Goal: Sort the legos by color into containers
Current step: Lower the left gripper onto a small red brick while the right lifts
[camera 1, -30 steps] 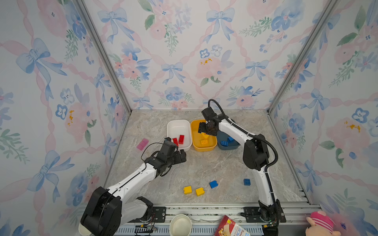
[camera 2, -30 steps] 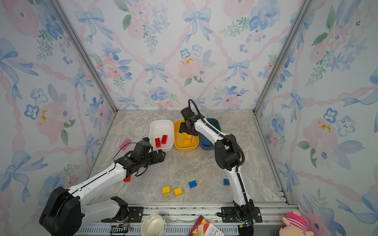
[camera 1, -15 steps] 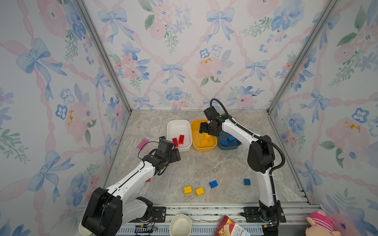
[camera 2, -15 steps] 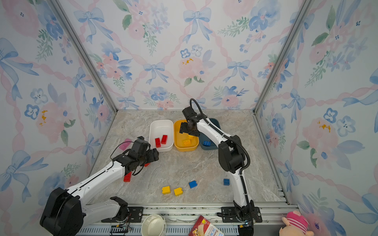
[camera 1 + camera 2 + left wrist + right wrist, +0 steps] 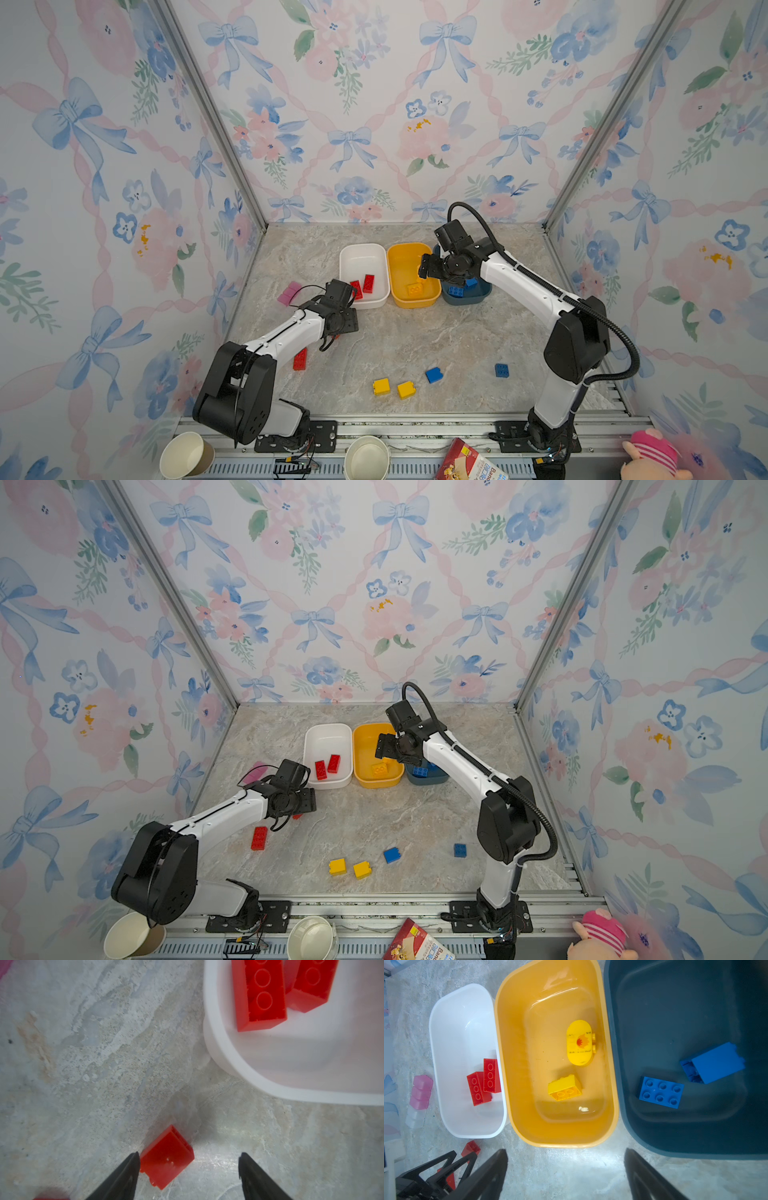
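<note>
While your left gripper (image 5: pixel 189 1154) stands unclenched around it: small red hard-plastic brick (image 5: pixel 166 1159), touching one finger (image 5: pixel 127 1172); likely light, rigid, slick. Pinch its flat sides; right gripper (image 5: pixel 565 1150) spread, empty.

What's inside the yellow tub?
Two yellow legos: a rounded piece with an orange mark and a tipped brick, plus a pale crumb. The yellow tub is fully in view; nothing covered.

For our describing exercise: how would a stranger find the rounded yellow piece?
Of three tubs in a row, take the middle, yellow-orange tub. Two yellow legos lie in it. Yours is the rounded piece, an oval with an orange-red mark at its centre, not the square-cornered brick beside it.
</note>
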Tool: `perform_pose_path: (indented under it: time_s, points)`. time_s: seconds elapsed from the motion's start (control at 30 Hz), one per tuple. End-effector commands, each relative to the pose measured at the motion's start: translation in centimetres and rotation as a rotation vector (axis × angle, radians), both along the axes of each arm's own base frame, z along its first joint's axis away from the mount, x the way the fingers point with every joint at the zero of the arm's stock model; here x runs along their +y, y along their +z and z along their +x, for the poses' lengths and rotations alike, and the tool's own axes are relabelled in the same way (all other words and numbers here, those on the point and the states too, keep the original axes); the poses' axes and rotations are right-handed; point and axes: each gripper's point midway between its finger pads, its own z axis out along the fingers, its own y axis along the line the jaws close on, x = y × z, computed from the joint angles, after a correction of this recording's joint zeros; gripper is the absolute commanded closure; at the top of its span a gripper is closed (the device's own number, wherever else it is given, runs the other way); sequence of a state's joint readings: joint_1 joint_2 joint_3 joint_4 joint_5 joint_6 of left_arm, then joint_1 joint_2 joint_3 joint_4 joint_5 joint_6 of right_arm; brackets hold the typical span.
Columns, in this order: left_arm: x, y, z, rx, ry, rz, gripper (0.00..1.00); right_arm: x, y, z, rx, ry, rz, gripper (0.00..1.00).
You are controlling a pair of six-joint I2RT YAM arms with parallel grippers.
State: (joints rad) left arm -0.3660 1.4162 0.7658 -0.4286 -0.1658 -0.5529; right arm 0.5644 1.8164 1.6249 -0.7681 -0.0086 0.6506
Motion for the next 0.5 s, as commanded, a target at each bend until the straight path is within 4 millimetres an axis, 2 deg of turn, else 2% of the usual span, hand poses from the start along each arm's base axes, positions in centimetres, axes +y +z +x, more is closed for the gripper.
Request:
perform_pose_path:
  time_s: [0.0,0.3,0.47]
  points:
    - [0.7,0.0,0.3,0.018,-0.027,0.059,0.23,-0.8,0.7,-1.2,0.008,-0.018,0.014,0.09]
    - [0.5,-1.9,0.1,0.084,-0.062,0.078,0.27,-1.7,0.7,-1.9,0.019,-0.038,0.016,0.09]
    - [0.3,-2.6,-0.7,0.113,-0.066,0.062,0.34,-2.0,0.7,-1.9,0.018,-0.049,0.017,0.09]
